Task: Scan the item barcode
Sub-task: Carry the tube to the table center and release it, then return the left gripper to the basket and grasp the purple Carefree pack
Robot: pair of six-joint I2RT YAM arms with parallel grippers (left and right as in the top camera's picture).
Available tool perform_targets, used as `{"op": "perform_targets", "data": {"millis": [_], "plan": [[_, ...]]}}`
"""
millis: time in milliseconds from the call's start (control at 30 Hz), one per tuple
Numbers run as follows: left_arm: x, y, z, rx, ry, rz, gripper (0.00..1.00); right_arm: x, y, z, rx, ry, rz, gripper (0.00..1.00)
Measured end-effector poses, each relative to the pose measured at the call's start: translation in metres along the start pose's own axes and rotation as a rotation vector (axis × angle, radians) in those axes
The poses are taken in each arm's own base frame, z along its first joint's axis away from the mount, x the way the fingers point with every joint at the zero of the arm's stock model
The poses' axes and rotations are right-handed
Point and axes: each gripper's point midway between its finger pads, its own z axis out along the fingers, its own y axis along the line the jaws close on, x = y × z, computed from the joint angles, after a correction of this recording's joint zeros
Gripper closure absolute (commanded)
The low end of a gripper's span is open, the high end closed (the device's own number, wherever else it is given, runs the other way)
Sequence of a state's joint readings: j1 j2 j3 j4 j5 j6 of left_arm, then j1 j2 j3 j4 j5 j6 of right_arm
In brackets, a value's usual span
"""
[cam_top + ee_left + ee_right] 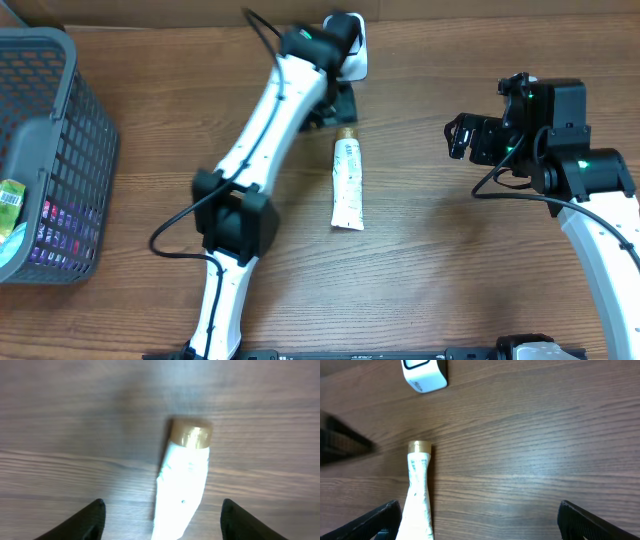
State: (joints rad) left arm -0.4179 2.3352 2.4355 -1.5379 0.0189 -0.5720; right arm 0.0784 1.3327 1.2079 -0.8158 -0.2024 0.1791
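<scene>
Overhead view of a wooden table [450, 260]. A white tube [348, 185] with a gold cap [347, 132] lies flat near the middle, cap pointing toward a small white scanner [358, 55] at the far edge. A grey basket [60, 150] stands at the left.

The left gripper [162, 510] hangs over the tube's cap end, fingers spread wide on either side and touching nothing. The right gripper [480, 515] waits well apart, also spread and empty.

Risks from here: the tube is round near the cap and soft, so an off-centre pinch could roll or squash it. The barcode cannot be made out – it may face down or end up hidden under a finger. The left arm works just beside the scanner and could knock it.
</scene>
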Motion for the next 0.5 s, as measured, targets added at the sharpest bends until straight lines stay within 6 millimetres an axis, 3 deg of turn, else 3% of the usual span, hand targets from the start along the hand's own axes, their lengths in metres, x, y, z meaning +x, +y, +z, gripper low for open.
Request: {"op": "perform_targets", "data": {"millis": [33, 100, 167, 300, 333, 500], "plan": [[-0.01, 0.007, -0.022, 0.02, -0.038, -0.014, 0.32, 0.0, 0.0, 0.0, 0.0, 0.001, 0.001, 0.0], [-0.029, 0.029, -0.065, 0.058, -0.124, -0.053, 0.04, 0.0, 0.0, 0.0, 0.0, 0.0, 0.0, 0.0], [-0.045, 0.052, -0.103, 0.103, -0.215, -0.076, 0.03, 0.0, 0.0, 0.0, 0.0, 0.0, 0.0, 0.0], [-0.061, 0.126, -0.18, 0.139, -0.403, -0.191, 0.04, 0.0, 0.0, 0.0, 0.0, 0.0, 0.0, 0.0], [-0.061, 0.152, -0.2, 0.133, -0.452, -0.234, 0.04, 0.0, 0.0, 0.0, 0.0, 0.0, 0.0, 0.0], [-0.042, 0.254, -0.261, 0.076, -0.606, -0.434, 0.06, 0.0, 0.0, 0.0, 0.0, 0.0, 0.0, 0.0]]}}
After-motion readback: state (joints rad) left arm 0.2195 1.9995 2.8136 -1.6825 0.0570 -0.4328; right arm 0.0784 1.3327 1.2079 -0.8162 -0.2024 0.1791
